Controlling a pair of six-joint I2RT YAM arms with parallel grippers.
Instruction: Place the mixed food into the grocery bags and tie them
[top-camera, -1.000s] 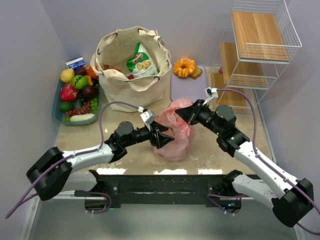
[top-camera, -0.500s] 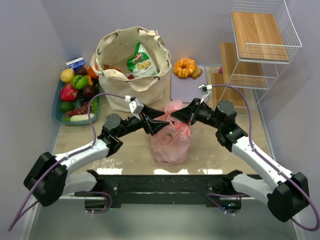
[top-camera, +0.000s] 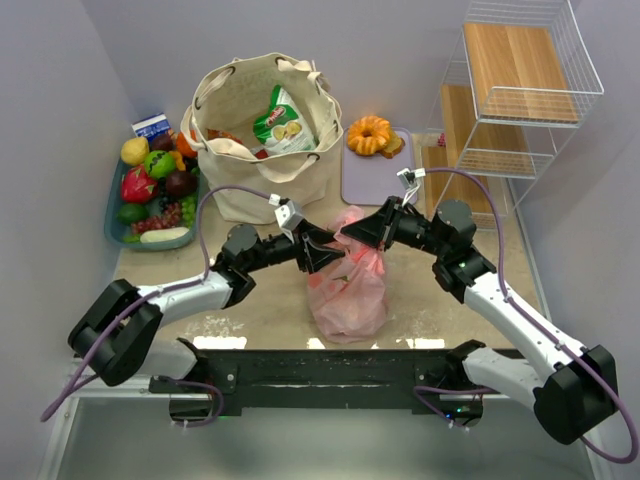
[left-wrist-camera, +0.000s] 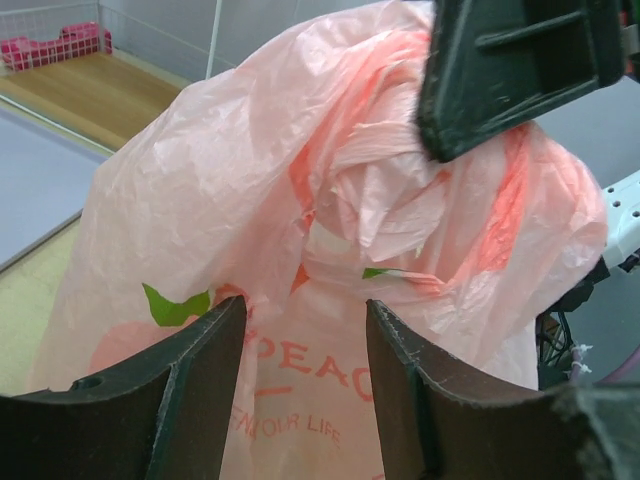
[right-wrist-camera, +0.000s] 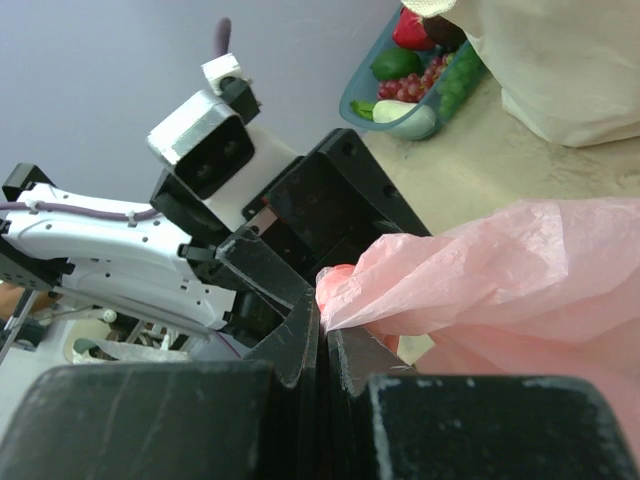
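The pink plastic bag (top-camera: 350, 290) with red fruit prints stands at the table's middle, its top bunched. My right gripper (top-camera: 362, 237) is shut on a fold of the bag's top (right-wrist-camera: 500, 270); in the right wrist view the jaws (right-wrist-camera: 322, 315) pinch the plastic. My left gripper (top-camera: 328, 257) is open against the bag's upper left side; the bag (left-wrist-camera: 300, 200) fills the gap between its fingers (left-wrist-camera: 305, 310). The cream canvas tote (top-camera: 265, 135) stands behind with a green and white snack packet (top-camera: 283, 120) inside. The orange ring cake (top-camera: 369, 134) lies on a lavender board (top-camera: 375, 175).
A blue tray (top-camera: 112, 205) full of fruit sits left of the tote. A white wire rack with wooden shelves (top-camera: 510, 90) stands at the back right. The two grippers are almost touching over the bag.
The right gripper lifted the bag's top up and a little to the left, standing the bag more upright. The left gripper drew off to the left, then came back against the bag.
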